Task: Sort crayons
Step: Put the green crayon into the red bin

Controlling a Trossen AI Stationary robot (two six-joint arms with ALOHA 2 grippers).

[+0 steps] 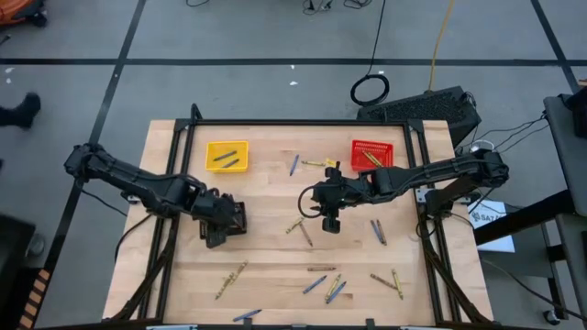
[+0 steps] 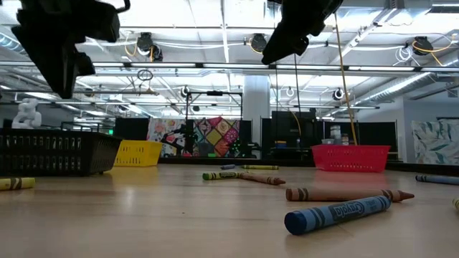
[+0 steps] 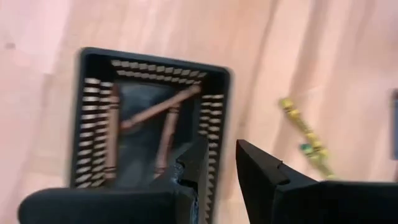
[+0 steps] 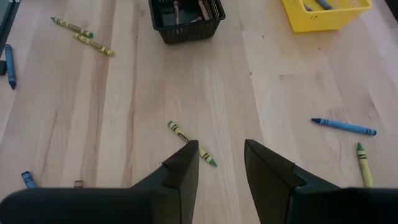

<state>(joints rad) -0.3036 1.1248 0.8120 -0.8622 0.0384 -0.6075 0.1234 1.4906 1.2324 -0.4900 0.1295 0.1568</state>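
Crayons lie scattered on the wooden table [image 1: 275,266]: a blue one [image 2: 337,213] and a brown one [image 2: 344,194] near the front, a yellow-green one [image 4: 189,144] in the middle. My left gripper [image 3: 222,167] hangs open above the near-right side of the black basket [image 3: 149,118], where brown crayons [image 3: 158,109] lie; nothing is between its fingers. My right gripper [image 4: 221,163] hangs open over mid-table [image 1: 330,220], just short of the yellow-green crayon and clear of it. The yellow basket [image 1: 227,154] holds blue crayons, the red basket [image 1: 371,154] yellow-green ones.
More crayons lie along the near edge [image 1: 326,286] and toward the right [image 1: 378,231], with two by the far middle [image 1: 307,163]. The dark table frame [image 1: 303,123] runs along the far edge. Bare wood lies between the black basket and my right gripper.
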